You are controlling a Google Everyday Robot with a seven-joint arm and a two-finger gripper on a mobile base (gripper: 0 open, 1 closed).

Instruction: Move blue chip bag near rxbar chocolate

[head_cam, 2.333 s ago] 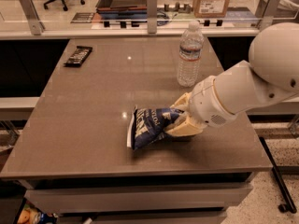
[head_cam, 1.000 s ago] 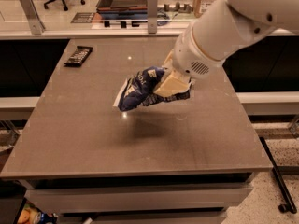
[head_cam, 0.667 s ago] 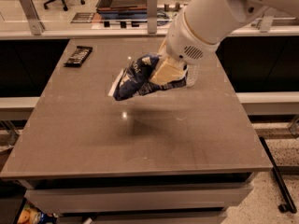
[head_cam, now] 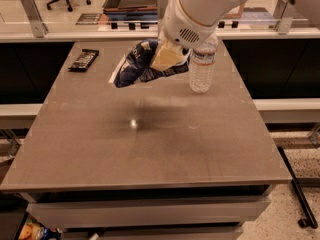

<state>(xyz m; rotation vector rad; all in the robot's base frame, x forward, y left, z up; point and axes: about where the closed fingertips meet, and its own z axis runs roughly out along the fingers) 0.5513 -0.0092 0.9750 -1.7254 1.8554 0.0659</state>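
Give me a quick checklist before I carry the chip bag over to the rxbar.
1. Grip: pincer, above the far middle of the table, shut on the blue chip bag: ok.
2. Bag lifted off the tabletop: ok.
3. rxbar chocolate visible at the far left corner: ok.
4. Tabletop between bag and bar free of things: ok.
5. Upright water bottle close beside the pincer; contact: cannot tell.
6. Bag near the bar: not ok, not yet.

One high camera looks down over the table (head_cam: 165, 154) from its front; end effector (head_cam: 166, 58) upper centre
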